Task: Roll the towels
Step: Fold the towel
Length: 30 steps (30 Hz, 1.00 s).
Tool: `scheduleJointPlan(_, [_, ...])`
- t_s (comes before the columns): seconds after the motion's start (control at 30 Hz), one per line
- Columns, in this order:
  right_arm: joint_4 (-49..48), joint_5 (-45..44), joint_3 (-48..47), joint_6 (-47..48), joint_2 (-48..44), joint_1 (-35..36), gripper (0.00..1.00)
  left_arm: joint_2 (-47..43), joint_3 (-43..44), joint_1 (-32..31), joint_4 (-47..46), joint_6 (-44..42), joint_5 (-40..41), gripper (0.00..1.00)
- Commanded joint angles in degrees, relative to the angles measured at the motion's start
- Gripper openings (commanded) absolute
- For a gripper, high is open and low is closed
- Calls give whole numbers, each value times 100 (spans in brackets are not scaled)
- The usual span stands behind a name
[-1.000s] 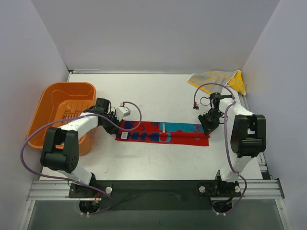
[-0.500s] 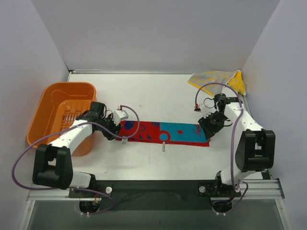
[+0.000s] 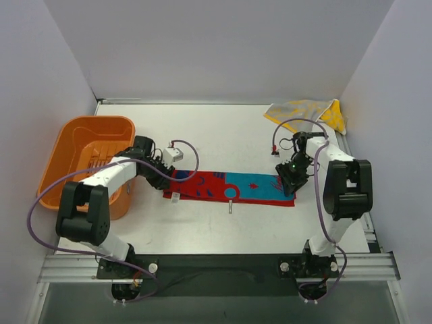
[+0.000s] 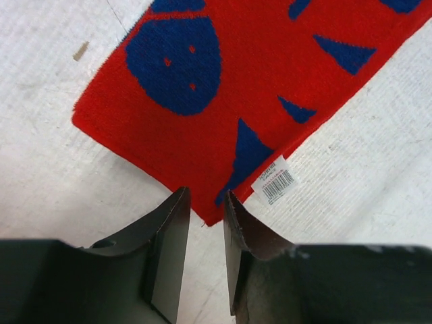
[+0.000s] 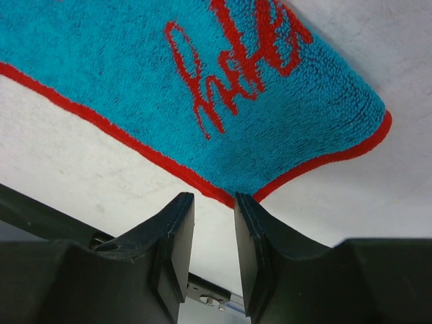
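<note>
The red and turquoise towel (image 3: 229,186) lies flat and stretched left to right on the white table, red half on the left. My left gripper (image 3: 167,181) stands at its left end. In the left wrist view it (image 4: 206,196) is open by a narrow gap, with the towel's (image 4: 223,74) near red corner just in front of the tips. My right gripper (image 3: 289,181) stands at the turquoise end. In the right wrist view it (image 5: 214,197) is open, with the towel's (image 5: 223,74) red-edged corner at its tips. The yellow towel (image 3: 307,111) lies crumpled at the back right.
An orange tub (image 3: 81,158) stands at the left edge, beside my left arm. A white barcode label (image 4: 275,182) hangs off the towel's near edge. Walls close in the table at the back and on both sides.
One second ago the towel looked narrower, mostly red. Now it lies flat with its turquoise half showing. Both grippers shifted slightly and stand at its two ends.
</note>
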<state>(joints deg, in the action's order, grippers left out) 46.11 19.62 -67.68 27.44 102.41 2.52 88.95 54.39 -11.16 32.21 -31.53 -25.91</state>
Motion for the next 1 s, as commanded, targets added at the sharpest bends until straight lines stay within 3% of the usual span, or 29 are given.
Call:
scheduleJointPlan(0.0, [136,-362,-9,-248,191,99,30,236,125,-88,-127,244,243,37])
scheduleJointPlan(0.33, [-84,-1205,-78,-160,595,90,25,422,-227,-150,-118,-38,1159,28])
scheduleJointPlan(0.6, [-111,-1277,-913,-283,825,-85,25,-280,-8,-483,-74,173,465,39])
scheduleJointPlan(0.8, [152,-820,-1045,-248,447,-243,26,-299,265,-554,-74,411,429,40])
scheduleJointPlan(0.97, [626,-582,-967,-467,437,-235,29,-281,213,-563,-13,358,552,49])
